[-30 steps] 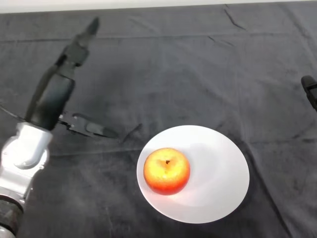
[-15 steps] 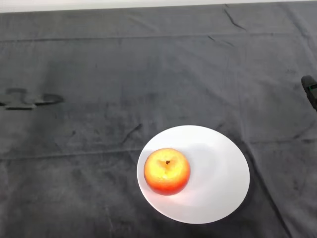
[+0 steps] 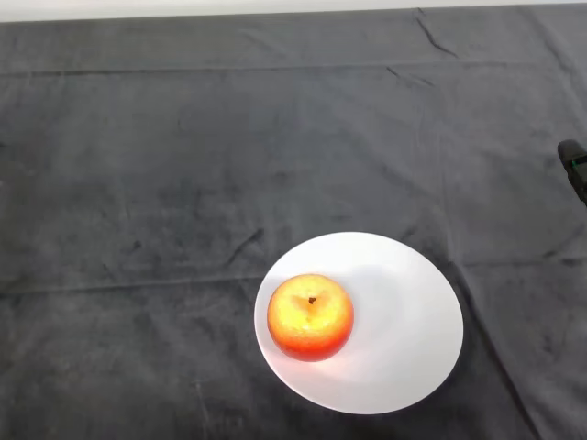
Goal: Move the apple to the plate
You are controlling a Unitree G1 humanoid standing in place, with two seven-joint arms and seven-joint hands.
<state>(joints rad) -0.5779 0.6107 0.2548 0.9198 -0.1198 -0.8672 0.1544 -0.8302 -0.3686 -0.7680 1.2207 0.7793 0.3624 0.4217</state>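
Apple [image 3: 310, 316] sits on the white plate [image 3: 404, 321], resting on the plate's left part with its stem dimple turned up toward the camera. Only the tip of the robot's right gripper shows in the head view, so whether it is released, clenched or grasping anything cannot be told.

Nothing lies between the apple and the plate's rim, and nothing stands against either of them. The plate lies flat on the dark cloth [image 3: 183, 165] that covers the desk, in the lower middle of the view, a little to the right. At the far right edge, well apart from the plate, the small black tip of the right gripper pokes into view.

The apple is round and glossy, red round its sides and shading to orange-yellow about the dark stem spot. The plate is a smooth, plain white disc, shallow, with a soft shadow of the apple falling across its middle. The cloth is a matte charcoal fabric with a napped look, marked by long creases running across it and a few short wrinkles, one just beyond the plate's upper left rim. A pale strip [image 3: 183, 9] shows along the top edge beyond the cloth.
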